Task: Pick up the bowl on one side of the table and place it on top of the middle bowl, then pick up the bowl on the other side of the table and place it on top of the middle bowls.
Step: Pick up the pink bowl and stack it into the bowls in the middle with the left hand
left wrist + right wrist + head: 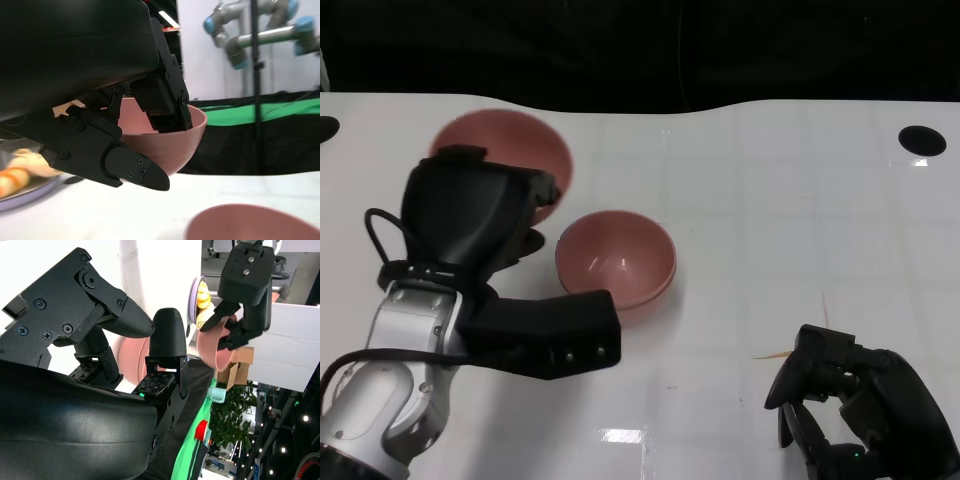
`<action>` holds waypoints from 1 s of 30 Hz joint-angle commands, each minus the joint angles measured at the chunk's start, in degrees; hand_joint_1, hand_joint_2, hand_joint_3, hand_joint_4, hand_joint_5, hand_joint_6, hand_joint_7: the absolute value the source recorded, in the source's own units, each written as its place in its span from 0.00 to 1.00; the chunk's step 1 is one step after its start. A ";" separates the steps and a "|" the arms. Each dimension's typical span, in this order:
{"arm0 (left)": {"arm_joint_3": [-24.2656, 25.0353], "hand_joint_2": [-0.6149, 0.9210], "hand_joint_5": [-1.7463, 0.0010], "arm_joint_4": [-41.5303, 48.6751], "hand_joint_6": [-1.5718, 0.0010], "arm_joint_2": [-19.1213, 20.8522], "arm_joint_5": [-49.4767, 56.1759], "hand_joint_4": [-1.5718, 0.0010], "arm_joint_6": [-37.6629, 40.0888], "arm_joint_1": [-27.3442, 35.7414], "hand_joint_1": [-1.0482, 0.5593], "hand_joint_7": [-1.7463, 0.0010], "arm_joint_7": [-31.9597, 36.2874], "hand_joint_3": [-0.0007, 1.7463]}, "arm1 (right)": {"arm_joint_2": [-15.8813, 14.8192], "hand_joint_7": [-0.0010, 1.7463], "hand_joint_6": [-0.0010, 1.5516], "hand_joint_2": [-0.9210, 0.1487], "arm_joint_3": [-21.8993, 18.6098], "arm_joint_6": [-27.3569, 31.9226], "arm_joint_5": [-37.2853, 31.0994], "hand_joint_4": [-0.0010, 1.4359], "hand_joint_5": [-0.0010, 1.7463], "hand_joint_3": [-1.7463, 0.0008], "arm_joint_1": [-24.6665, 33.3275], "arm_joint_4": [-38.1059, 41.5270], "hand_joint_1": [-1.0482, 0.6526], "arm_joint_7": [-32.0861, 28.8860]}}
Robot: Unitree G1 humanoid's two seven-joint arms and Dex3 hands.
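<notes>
My left hand [470, 215] grips a pink bowl [510, 145] by its rim at the table's far left. In the left wrist view that bowl [165, 145] hangs above the white table, with fingers [125, 167] inside and outside its wall. A second pink bowl [617, 258] stands upright at the table's middle, just right of the held one and apart from it, and also shows low in the left wrist view [255, 222]. My right hand [850, 410] rests low at the near right, fingers [167, 335] apart with nothing between them.
The white table [770, 200] has black round holes at its far right [921, 140] and far left [325, 128]. A plate of food [20, 180] sits beyond the held bowl. A tiny orange fleck [770, 355] lies near my right hand.
</notes>
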 commanded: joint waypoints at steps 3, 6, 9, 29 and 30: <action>0.04 0.99 0.00 -2.74 0.18 -0.78 -2.74 0.42 -5.59 0.85 0.50 0.91 0.62 0.01 | -0.14 0.76 0.55 0.51 -0.78 0.19 -0.01 0.59 0.92 0.23 0.04 0.12 0.54 -0.25; -0.55 0.90 0.00 -2.55 0.43 -1.67 -3.37 0.43 -8.32 0.89 0.50 0.32 0.61 0.20 | -0.11 0.76 0.55 0.51 -0.80 -0.07 -0.02 0.59 0.92 0.23 0.07 0.32 0.54 -0.22; -0.94 0.74 0.00 -1.80 0.57 -2.41 -3.77 0.45 -9.88 0.70 0.51 0.04 0.00 0.47 | -0.12 0.76 0.56 0.51 -0.77 -0.02 -0.10 0.59 0.92 0.23 0.12 0.24 0.54 -0.26; -3.68 0.92 0.00 7.38 0.52 -6.18 -5.35 0.47 -9.34 -2.05 0.49 0.17 -7.21 0.13 | 0.19 0.76 0.55 0.50 -0.43 -0.21 -0.71 0.59 0.92 0.24 0.30 0.03 0.54 -0.66; -3.73 0.94 0.00 7.70 0.53 -6.19 -5.42 0.47 -9.54 -2.15 0.49 0.15 -7.03 0.11 | 0.16 0.76 0.55 0.50 -0.44 -0.14 -0.63 0.59 0.92 0.24 0.29 0.00 0.54 -0.60</action>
